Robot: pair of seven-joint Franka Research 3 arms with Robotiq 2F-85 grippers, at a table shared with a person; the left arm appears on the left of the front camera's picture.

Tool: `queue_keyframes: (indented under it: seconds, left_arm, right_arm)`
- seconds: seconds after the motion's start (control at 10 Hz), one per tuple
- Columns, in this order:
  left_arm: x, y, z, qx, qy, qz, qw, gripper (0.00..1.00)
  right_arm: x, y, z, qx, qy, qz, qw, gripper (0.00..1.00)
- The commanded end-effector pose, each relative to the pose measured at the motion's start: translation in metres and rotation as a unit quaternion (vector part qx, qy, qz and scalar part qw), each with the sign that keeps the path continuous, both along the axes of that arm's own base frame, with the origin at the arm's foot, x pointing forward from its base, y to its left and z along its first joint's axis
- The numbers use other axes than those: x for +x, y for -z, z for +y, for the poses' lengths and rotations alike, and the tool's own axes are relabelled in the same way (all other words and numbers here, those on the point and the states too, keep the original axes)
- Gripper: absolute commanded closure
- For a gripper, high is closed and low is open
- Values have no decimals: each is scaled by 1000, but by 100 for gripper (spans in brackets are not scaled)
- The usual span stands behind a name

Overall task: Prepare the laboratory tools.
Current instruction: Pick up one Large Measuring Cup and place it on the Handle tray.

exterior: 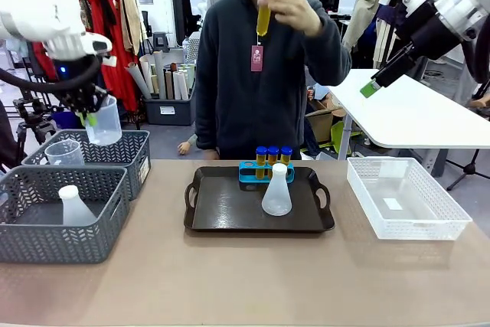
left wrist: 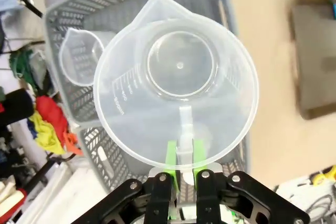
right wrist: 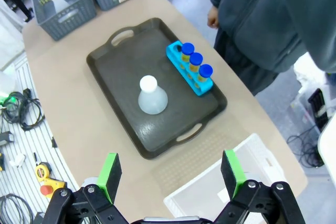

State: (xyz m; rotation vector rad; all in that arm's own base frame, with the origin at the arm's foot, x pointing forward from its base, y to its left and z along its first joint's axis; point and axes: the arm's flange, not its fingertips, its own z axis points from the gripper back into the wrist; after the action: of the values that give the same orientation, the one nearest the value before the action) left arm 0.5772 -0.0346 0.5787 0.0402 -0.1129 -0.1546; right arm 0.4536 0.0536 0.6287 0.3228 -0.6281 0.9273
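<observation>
PREPARING THE LAB TOOLS: Nearest the robot, a translucent white conical flask point(exterior: 75, 206) waits in the front grey mesh basket point(exterior: 61, 246), not yet brought out. At mid-table a dark tray point(exterior: 222, 208) already carries a second conical flask point(exterior: 276, 191), standing upright. Just behind it is a blue rack point(exterior: 246, 171) holding three blue-capped test tubes of yellow liquid point(exterior: 272, 155). A white mesh bin point(exterior: 429, 227) sits to the right of the tray, apart from it.

Behind the front basket, the rear grey basket point(exterior: 134, 158) holds one clear measuring beaker point(exterior: 64, 152). Above that basket and clear of its rim, the left gripper point(left wrist: 181, 156) has its jaws clamped on the handle of a second clear handled beaker point(left wrist: 176, 85), which hangs upright in the air. The right gripper point(right wrist: 170, 174) hovers high over the table's right side, jaws wide apart with nothing between them.

Across the table, a person's hand point(exterior: 295, 9) holds a fourth tube of yellow liquid point(exterior: 262, 19) up near head height.

The job looks partway done. One flask and three tubes are set out on the tray, but the lifted beaker has yet to reach it and the person's tube is not in the rack. A flask and a beaker sit in the baskets; whether they are wanted cannot be told.
</observation>
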Motion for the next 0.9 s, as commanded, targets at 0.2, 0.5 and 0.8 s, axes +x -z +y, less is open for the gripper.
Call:
queue_keyframes:
  seconds: [0.2, 0.5, 0.8]
  left_arm:
    - [-36, -73, -37, 44, 104, -29, 993, 100]
    - [-59, -122, -73, 63, 212, -42, 974, 100]
    - [-62, -129, -74, 65, 209, -80, 973, 100]
  right_arm:
    - [-1, -1, 0, 8, -5, -1, 1000, 0]
    - [-1, -1, 0, 8, -5, -1, 1000, 0]
    - [-1, -1, 0, 8, -5, -1, 1000, 0]
